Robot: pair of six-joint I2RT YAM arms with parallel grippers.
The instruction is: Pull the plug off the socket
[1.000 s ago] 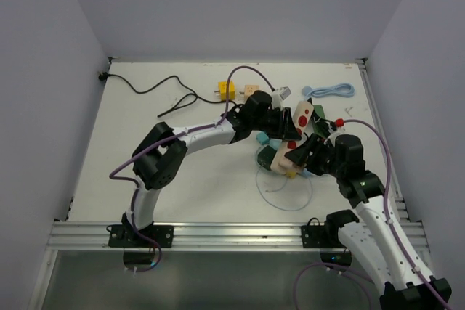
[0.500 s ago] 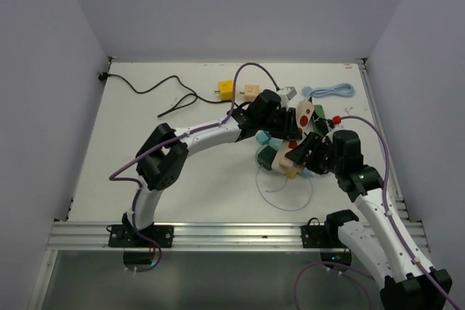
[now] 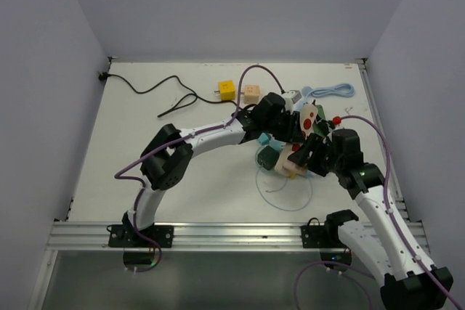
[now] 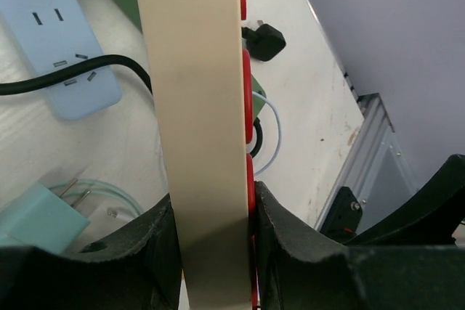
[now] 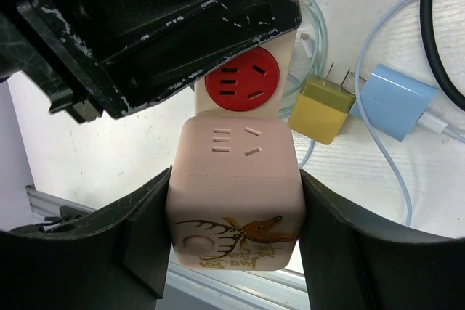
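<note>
- The left gripper (image 4: 214, 241) is clamping a cream power strip (image 4: 192, 107) with red outlets, 1 finger pressing on each long side.
- The right gripper (image 5: 236, 248) is squeezing a pink plug cube (image 5: 236, 194) between its 2 fingers.
- The plug cube is sitting against the power strip, right next to a red outlet.
- Both are meeting over the right-centre of the table (image 3: 145, 150).
- A yellow plug (image 5: 322, 109) and a blue plug (image 5: 396, 101) are lying side by side on the table.
- A light blue strip (image 4: 51, 34) is lying nearby.
</note>
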